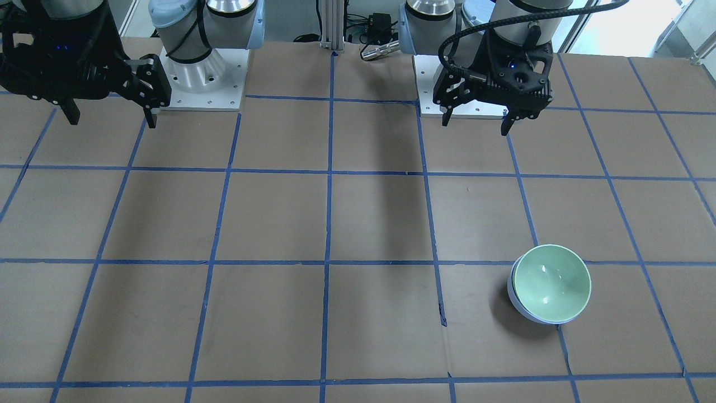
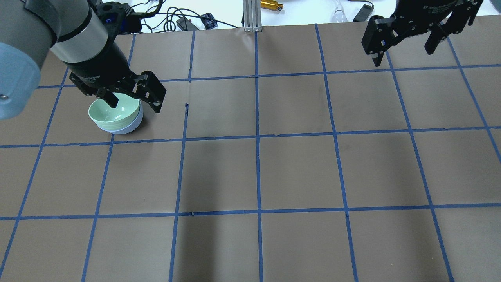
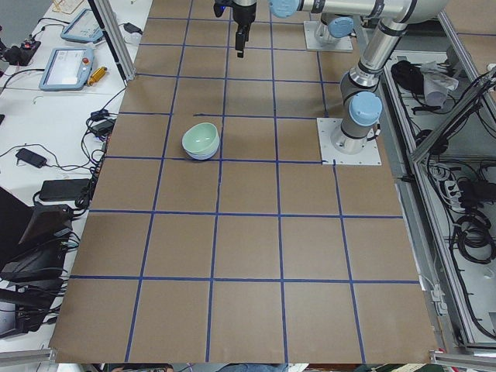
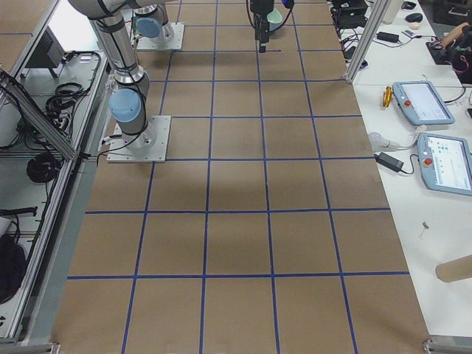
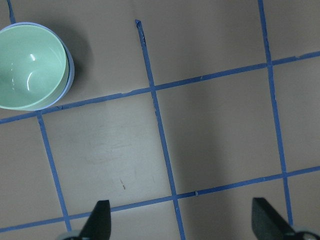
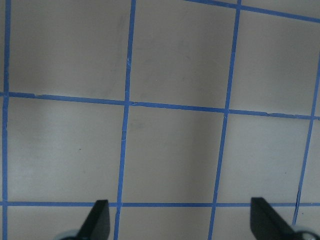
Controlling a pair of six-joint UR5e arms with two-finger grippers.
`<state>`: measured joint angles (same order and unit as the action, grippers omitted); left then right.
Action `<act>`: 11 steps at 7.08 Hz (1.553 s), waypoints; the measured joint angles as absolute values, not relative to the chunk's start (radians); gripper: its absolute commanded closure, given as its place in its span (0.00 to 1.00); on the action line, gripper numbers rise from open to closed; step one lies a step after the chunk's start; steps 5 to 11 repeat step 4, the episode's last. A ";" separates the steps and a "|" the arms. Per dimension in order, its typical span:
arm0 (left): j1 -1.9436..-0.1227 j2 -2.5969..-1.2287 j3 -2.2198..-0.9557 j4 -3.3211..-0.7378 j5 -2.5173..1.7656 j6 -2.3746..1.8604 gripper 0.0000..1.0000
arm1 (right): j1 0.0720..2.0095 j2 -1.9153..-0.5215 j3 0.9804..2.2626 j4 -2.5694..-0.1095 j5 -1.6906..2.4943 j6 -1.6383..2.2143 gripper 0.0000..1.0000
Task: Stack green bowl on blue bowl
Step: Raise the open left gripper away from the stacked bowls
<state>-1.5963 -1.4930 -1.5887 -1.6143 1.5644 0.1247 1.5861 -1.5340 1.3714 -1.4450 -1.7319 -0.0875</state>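
The green bowl [image 1: 552, 289] sits nested inside the blue bowl [image 1: 517, 302] on the brown table [image 1: 358, 224], in the robot's left half and on the side far from the arm bases. Only a thin crescent of the blue bowl shows under the green rim. The stack stands upright beside a crossing of the blue tape lines [image 1: 330, 224] that divide the table into squares, and nothing touches it. The left gripper [image 1: 476, 124] hangs in the air close to its own base, well apart from the bowls, its two fingers spread wide with nothing between them. In the left wrist view the stack lies at the far left corner, while the two dark fingertips [image 5: 100, 220] stand wide apart over bare table. The right gripper [image 1: 112, 120] hangs above the robot's right end of the table, near its base [image 1: 204, 73], fingers likewise spread wide and holding nothing. The right wrist view shows only taped squares between its fingertips [image 6: 99, 217]. Cables and controller tablets lie on the white benches beyond the table's far edge.
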 measured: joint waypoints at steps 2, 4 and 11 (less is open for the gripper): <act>-1.579 -1.491 -1.552 -1.663 1.591 0.133 0.00 | 1.586 -1.534 1.371 -1.445 -1.732 -0.087 0.00; -1.559 -1.493 -1.542 -1.671 1.600 0.180 0.00 | 1.586 -1.534 1.371 -1.445 -1.732 -0.087 0.00; -1.559 -1.493 -1.542 -1.671 1.600 0.180 0.00 | 1.586 -1.534 1.371 -1.445 -1.732 -0.087 0.00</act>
